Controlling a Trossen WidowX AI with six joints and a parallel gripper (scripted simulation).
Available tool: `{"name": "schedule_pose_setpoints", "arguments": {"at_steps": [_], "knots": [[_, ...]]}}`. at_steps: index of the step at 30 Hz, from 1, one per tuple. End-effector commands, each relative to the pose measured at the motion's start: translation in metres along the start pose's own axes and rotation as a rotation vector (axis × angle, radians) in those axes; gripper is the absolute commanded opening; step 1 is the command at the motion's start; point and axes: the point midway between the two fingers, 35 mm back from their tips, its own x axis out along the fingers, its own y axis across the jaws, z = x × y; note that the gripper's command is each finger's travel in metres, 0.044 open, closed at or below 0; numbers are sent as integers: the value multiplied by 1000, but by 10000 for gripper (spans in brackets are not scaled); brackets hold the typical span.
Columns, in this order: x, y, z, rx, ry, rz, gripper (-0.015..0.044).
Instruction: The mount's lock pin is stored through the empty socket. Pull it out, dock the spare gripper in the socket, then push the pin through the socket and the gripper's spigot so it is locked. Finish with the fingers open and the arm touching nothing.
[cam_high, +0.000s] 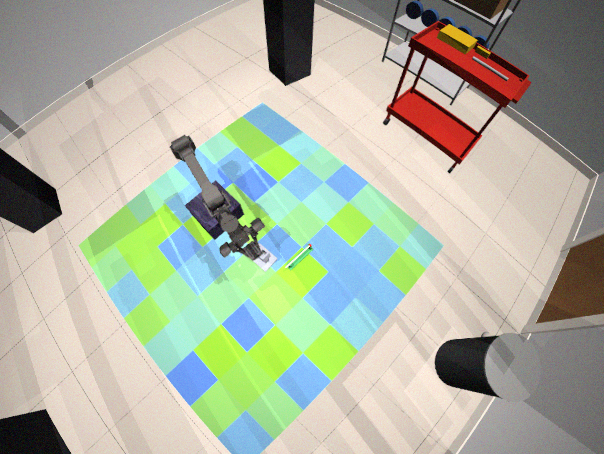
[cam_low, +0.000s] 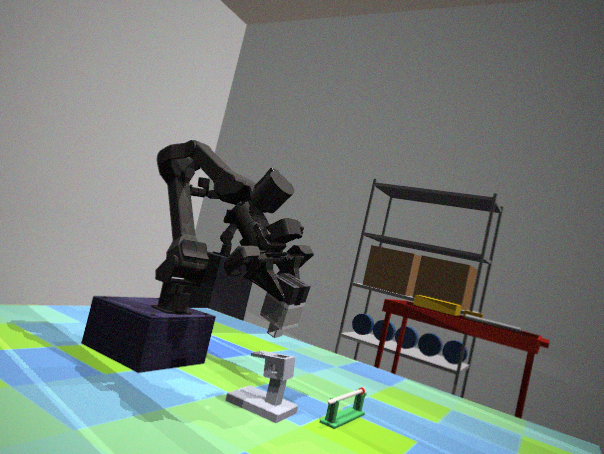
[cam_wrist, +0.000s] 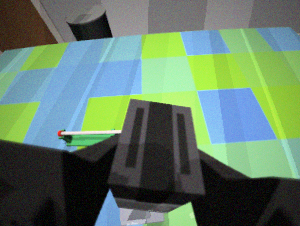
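Note:
My gripper (cam_high: 253, 250) (cam_low: 290, 284) (cam_wrist: 153, 142) is shut on the spare gripper (cam_low: 283, 311) (cam_wrist: 159, 125), a dark slotted block with a pale grey part and a short spigot below. It is held tilted, above the mount. The grey mount (cam_high: 272, 259) (cam_low: 252, 400) stands on the mat, with a post and a box-like socket (cam_low: 280, 368) on top; a visible gap separates the spigot from it. The white lock pin (cam_high: 300, 254) (cam_low: 345, 396) (cam_wrist: 95, 132), red at one end, lies across a green stand (cam_low: 345, 416) (cam_wrist: 87, 141) beside the mount.
The arm's dark purple base block (cam_high: 200, 212) (cam_low: 145, 340) stands behind the mount. A patchwork mat (cam_high: 250, 325) (cam_low: 165, 430) lies under everything. A red cart (cam_high: 435, 127) (cam_low: 450, 325) and a shelf rack (cam_low: 435, 197) stand well away. Black pillars (cam_high: 289, 40) surround the mat.

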Motion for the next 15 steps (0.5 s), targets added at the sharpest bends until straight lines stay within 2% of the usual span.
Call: {"name": "schedule_pose_setpoints", "arguments": {"at_steps": [1, 15], "knots": [[-5, 6, 1, -47, -67, 14, 0], [-14, 19, -13, -156, -214, 52, 0]]}}
